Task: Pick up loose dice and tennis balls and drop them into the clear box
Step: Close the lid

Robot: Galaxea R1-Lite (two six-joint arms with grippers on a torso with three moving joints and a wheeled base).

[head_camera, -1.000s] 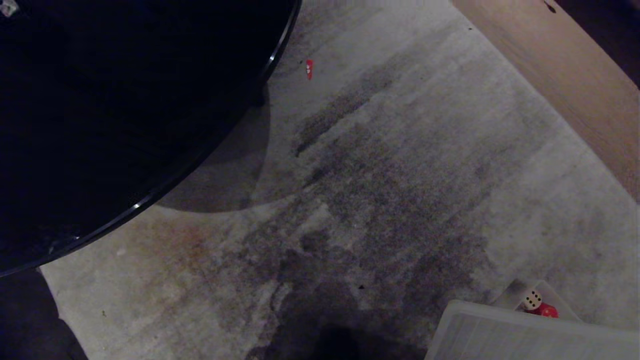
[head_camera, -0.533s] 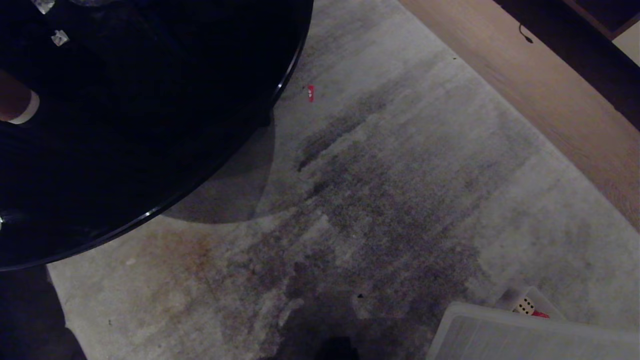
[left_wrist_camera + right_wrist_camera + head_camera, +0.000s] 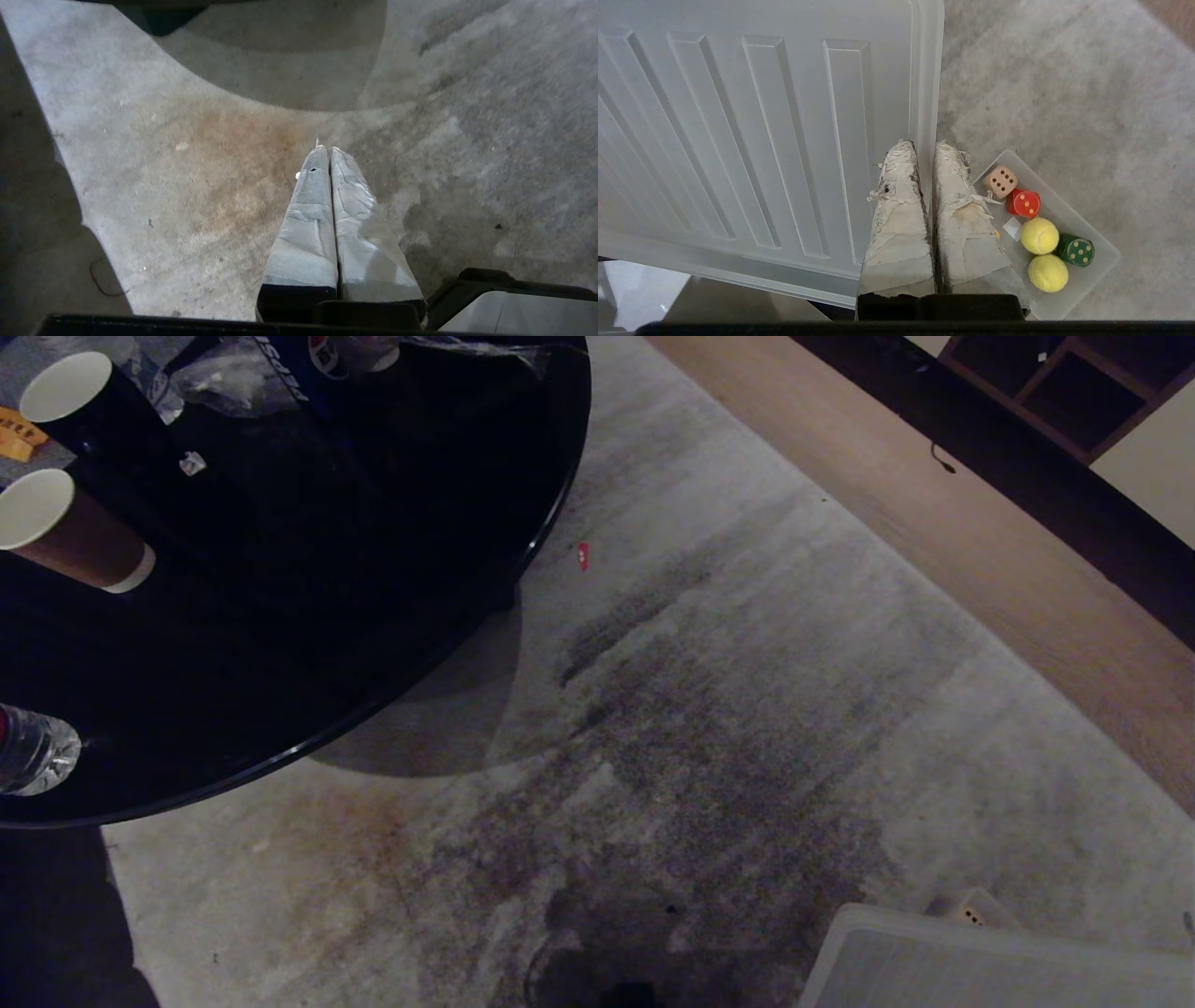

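The clear box sits on the carpet beside my right gripper. In it lie a cream die, a red die, a dark green die and two tennis balls. My right gripper is shut and empty, hanging over the edge of the ribbed lid. My left gripper is shut and empty above bare, stained carpet. In the head view only a corner of the clear box shows, with the cream die in it. Neither gripper appears there.
A black round table at the upper left carries paper cups and a water bottle. The ribbed lid lies at the lower right. A small red scrap lies on the carpet. A wood floor strip borders the carpet on the right.
The head view has tilted up: the whole scene slid down, the table's cups and bottle came into view, and the box sank mostly behind the ribbed lid's edge. Nothing itself moved.
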